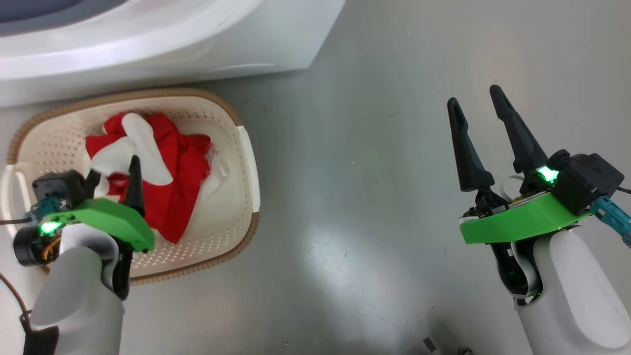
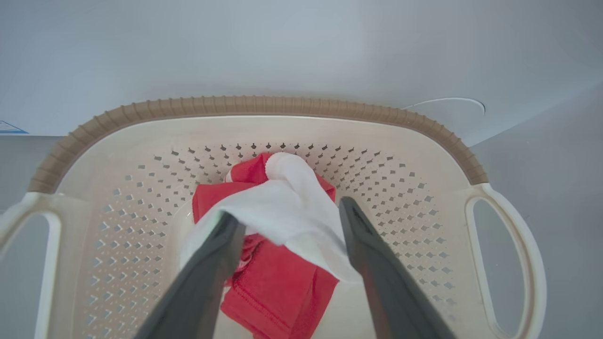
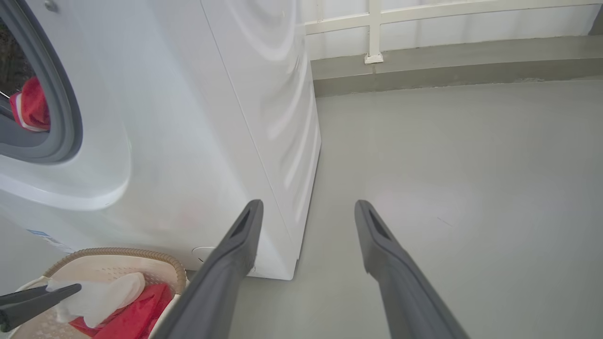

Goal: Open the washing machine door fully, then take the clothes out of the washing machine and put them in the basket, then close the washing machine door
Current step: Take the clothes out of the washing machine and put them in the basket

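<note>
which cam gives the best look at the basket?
Head view: most of the basket from above, clothes inside. Left wrist sees its inside up close, near rim cut off; right wrist catches just a corner at lower left.

The head camera looks down from up high at the grey floor (image 1: 394, 197), with the basket (image 1: 249, 167) at its left and the washing machine (image 1: 148, 44) along its top. The left wrist camera sits very close over the basket and looks down into it past the left gripper (image 2: 288, 211). The right wrist camera looks out across the floor beside the washing machine, farther back. All three see the basket and the clothes (image 1: 177, 162) in it.
</note>
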Robot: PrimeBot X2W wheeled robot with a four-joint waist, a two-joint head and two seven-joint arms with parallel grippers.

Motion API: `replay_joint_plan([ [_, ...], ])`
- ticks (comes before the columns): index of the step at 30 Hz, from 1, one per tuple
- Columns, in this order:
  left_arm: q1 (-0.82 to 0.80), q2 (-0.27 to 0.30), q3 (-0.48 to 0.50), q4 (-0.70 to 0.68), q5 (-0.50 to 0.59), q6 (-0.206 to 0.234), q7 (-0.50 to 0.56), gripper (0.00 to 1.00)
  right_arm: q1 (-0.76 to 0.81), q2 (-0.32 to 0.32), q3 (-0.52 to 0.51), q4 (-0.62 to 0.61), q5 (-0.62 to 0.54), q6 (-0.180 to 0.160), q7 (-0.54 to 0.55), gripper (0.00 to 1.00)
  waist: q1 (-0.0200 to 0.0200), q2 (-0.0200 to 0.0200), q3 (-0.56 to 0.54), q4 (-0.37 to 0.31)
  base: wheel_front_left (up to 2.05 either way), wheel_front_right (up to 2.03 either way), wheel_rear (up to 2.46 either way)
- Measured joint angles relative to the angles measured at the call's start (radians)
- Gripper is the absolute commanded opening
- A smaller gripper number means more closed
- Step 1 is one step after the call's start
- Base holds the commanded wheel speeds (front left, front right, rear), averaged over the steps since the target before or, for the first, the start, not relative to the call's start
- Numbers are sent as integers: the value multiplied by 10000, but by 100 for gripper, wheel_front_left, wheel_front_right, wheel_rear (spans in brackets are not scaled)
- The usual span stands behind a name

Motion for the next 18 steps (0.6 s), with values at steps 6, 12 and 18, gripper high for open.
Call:
replay_joint_plan([
  [6,378,-40,8,-194,169,0,0,100,22,-56,6,88,0,0,0,100,1,0,-420,86,0,0,0],
  [12,681,-46,12,-662,222,0,0,100,85,-73,13,159,2,0,0,100,0,0,-884,157,0,0,0],
  [18,1053,-50,-35,-1198,201,0,0,100,144,-174,13,263,2,0,0,100,0,0,-1353,230,0,0,0],
])
